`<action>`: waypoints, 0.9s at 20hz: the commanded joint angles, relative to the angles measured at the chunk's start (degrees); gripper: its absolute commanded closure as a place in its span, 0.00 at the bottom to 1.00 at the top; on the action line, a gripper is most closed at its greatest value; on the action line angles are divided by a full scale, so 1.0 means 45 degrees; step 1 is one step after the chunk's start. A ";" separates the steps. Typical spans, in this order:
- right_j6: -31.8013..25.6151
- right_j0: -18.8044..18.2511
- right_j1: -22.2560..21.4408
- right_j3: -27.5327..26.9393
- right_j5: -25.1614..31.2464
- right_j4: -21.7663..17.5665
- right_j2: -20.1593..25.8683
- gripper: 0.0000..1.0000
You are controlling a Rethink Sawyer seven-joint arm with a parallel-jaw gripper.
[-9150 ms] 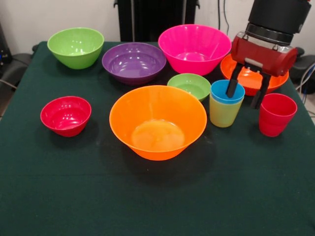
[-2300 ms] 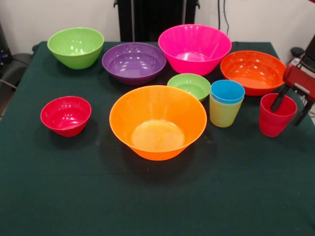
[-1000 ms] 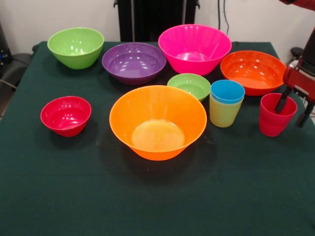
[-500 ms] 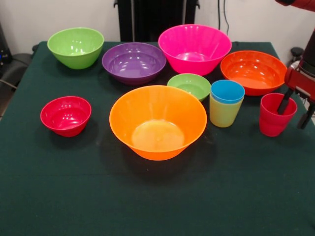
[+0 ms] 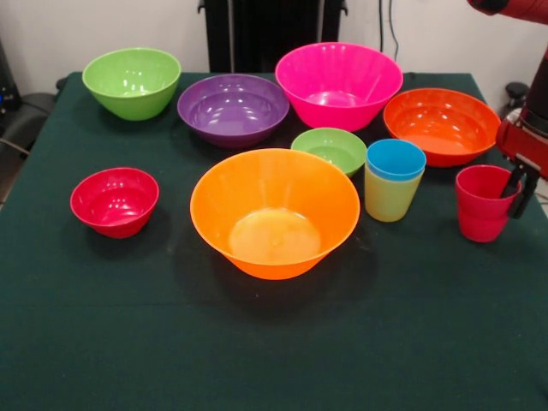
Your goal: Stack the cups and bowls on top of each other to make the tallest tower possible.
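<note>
Orange bowl (image 5: 275,214): nearest to us of all we see, at the middle of the green table (image 5: 257,351), standing alone and upright.
Small red bowl (image 5: 115,201): left of it, well apart.
Red cup (image 5: 482,203): at the right, upright on the cloth; we see its right rim caught between the jaws, one finger inside the mouth, the other outside the wall.
Gripper (image 5: 517,190): at the right edge; we read the jaws as nearly closed, pinching the red cup's wall.
Blue cup (image 5: 396,160): nested in the yellow-green cup (image 5: 387,197), just left of the red cup, not touching it.
Small green bowl (image 5: 329,149): just behind the orange bowl, beside the nested cups.
Red-orange bowl (image 5: 441,125): behind the cups.
Far row: lime bowl (image 5: 132,81), purple bowl (image 5: 233,109), pink bowl (image 5: 338,85), left to right.
</note>
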 commanded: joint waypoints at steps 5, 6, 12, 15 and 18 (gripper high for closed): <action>0.0349 -0.0622 -0.0047 0.0537 0.0894 -0.0266 0.2501 1.00; 0.0342 -0.0668 -0.0102 0.0562 0.0944 -0.0286 0.2512 1.00; 0.0342 -0.0827 -0.0674 -0.0015 0.2794 -0.0652 0.1910 1.00; 0.0396 -0.0920 -0.0789 -0.0680 0.3913 -0.0840 0.1472 1.00; 0.0383 -0.1103 -0.0702 -0.1490 0.5018 -0.1096 0.1028 1.00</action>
